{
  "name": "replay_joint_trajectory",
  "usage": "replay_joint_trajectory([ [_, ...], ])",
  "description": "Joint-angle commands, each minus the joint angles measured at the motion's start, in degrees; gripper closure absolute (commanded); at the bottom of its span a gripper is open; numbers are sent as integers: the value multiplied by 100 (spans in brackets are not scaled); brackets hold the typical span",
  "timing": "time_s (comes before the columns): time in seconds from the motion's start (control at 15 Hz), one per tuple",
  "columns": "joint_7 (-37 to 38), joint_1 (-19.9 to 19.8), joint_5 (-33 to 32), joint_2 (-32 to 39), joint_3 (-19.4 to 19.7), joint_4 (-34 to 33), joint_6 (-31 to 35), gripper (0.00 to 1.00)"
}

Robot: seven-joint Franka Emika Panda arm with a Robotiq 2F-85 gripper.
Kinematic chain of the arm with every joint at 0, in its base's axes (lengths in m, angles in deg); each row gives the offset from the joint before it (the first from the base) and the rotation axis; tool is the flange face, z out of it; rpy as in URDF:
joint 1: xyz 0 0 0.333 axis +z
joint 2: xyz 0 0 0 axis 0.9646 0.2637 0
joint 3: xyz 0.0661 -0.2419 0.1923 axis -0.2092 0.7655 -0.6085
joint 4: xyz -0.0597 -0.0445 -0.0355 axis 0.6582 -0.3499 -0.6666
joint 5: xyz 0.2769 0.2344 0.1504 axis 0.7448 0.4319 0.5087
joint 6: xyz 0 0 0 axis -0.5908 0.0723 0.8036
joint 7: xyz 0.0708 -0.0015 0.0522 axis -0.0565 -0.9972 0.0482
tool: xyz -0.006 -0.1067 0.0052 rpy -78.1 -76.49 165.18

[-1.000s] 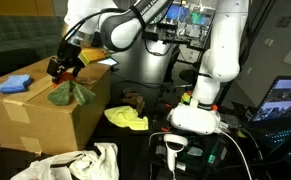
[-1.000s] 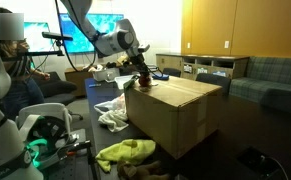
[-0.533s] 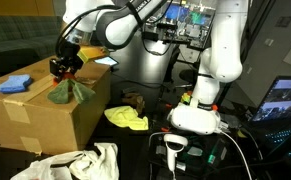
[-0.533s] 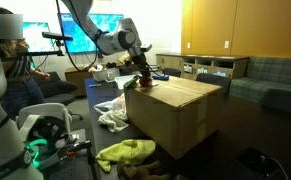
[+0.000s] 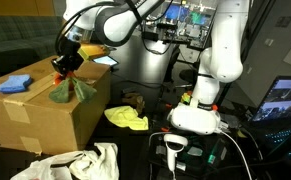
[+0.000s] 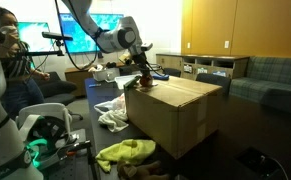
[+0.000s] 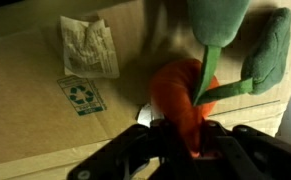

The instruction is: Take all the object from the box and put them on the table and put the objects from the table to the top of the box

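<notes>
The box (image 5: 45, 118) (image 6: 180, 112) stands on the dark table (image 5: 150, 140). On its top lie a small blue block (image 5: 17, 83) and the green-and-orange plush carrot (image 5: 71, 90). My gripper (image 5: 65, 63) (image 6: 140, 74) (image 7: 185, 138) is shut on the carrot's orange end (image 7: 178, 92). The green parts (image 7: 267, 50) hang away from the jaws over the cardboard. On the table beside the box lie the yellow cloth (image 5: 126, 118) (image 6: 125, 152) and, just behind it, the small brown toy (image 5: 135, 100).
A crumpled white cloth (image 5: 80, 163) (image 6: 110, 112) lies on the table in front of the box. The robot's white base (image 5: 197, 110) stands to one side. A person (image 6: 10, 60) stands near the table. Labels (image 7: 88, 47) are stuck on the box top.
The jaws have closed on the plush carrot's orange end. The gripper has stayed at about the same height; the green part is still on the box top.
</notes>
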Motion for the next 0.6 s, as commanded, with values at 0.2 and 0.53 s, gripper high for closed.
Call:
replay_joint_trajectory([
  [0.2, 195, 42, 297, -935, 93, 836, 114, 87],
  [0.53, 986, -184, 420, -1558, 108, 1625, 205, 87],
])
